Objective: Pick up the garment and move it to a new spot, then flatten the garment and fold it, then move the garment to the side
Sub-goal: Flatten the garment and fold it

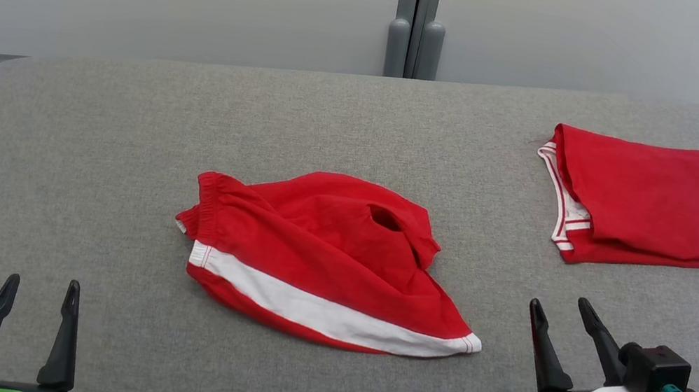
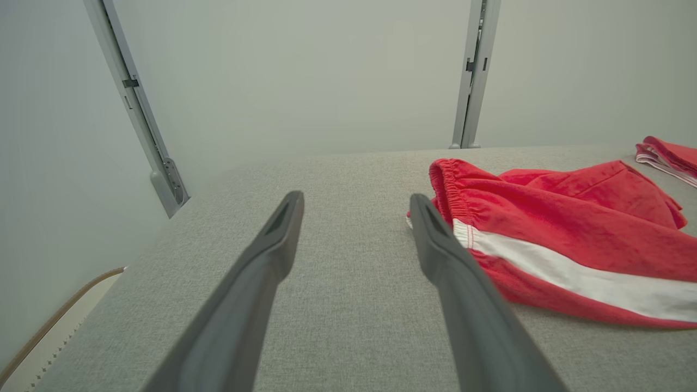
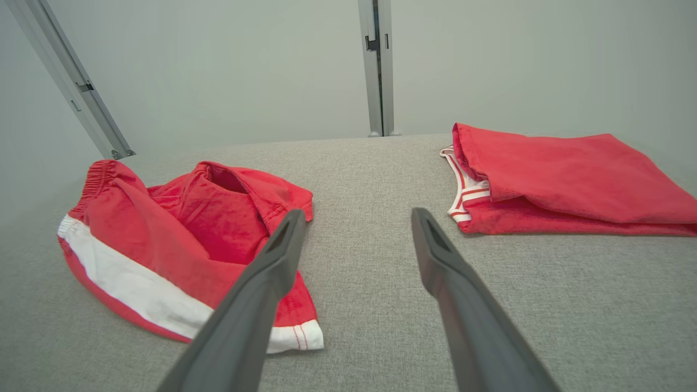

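— How do the fingers stand?
— The left fingers (image 1: 62,340) are spread wide apart and empty. The right fingers (image 1: 545,353) are the same, holding nothing.
— And the garment?
— The crumpled red shorts (image 1: 326,249), with a white stripe, lie ahead of both pairs and between them, touching neither, on the grey counter (image 1: 116,150). A folded red garment (image 1: 654,197) lies beyond the right fingers, well apart from the shorts.
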You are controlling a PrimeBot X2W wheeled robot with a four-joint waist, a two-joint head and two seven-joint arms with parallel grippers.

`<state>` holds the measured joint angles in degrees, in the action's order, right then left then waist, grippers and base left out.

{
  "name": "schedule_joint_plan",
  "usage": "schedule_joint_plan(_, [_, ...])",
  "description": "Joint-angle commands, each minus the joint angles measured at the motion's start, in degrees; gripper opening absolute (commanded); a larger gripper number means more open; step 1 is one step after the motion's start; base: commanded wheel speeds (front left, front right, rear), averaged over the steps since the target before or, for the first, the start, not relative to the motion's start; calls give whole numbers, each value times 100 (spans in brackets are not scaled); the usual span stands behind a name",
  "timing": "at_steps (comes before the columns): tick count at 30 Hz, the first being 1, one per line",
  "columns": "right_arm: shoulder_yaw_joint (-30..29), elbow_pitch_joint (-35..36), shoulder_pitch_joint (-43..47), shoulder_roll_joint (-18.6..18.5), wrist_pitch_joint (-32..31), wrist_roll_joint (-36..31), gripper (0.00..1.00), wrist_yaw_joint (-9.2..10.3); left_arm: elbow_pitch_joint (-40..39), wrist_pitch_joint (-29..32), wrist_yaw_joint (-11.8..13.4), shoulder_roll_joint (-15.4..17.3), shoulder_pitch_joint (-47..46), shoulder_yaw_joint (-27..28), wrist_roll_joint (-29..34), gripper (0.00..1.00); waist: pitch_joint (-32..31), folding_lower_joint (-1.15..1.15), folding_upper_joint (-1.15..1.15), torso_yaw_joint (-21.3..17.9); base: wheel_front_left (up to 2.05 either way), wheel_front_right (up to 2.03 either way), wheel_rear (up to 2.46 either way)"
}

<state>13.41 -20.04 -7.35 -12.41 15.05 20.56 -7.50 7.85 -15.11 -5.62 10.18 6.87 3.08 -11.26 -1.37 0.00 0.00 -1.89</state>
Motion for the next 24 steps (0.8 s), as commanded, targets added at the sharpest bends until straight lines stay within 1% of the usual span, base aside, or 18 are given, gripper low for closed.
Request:
schedule_joint_plan(1, [3, -19, -42, -38, 17, 21, 100, 3, 19, 1, -31, -8, -98, 27, 34, 100, -1, 0, 0, 0, 0, 0, 0])
schedule_joint_plan(17, [28, -53, -76, -37, 17, 20, 100, 3, 72, 1, -97, -60, -120, 110, 127, 100, -46, 0, 0, -9, 0, 0, 0])
schedule_joint_plan(24, [273, -175, -126, -75, -97, 137, 100, 3, 286, 2, -147, 18, -277, -201, 77, 100, -29, 0, 0, -2, 0, 0, 0])
